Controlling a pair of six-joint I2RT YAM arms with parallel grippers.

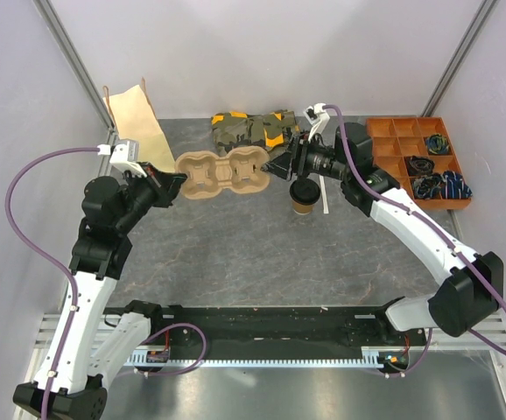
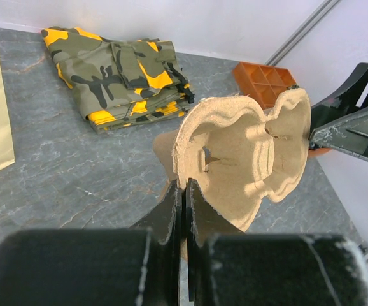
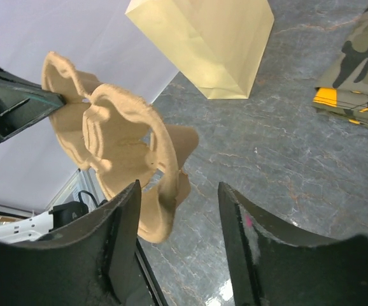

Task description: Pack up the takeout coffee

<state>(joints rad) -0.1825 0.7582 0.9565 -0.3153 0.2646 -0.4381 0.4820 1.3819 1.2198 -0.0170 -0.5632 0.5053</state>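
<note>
The takeout coffee (image 1: 304, 198), upright on the table (image 1: 235, 254) just beneath the right gripper (image 1: 269, 166), looked light yet crushable (best held round its mid-wall), while that claw stood part-open, holding nothing, at the rim of the pulp tray (image 1: 222, 173) and the left gripper (image 1: 180, 179) pinched the tray's other end tight.

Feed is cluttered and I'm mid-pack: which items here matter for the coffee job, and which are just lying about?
Job:
tan kraft-paper cup with black lid
brown two-hole pulp cup tray
tall tan paper bag

Lying about:
folded camouflage cloth
orange plastic compartment box
</note>
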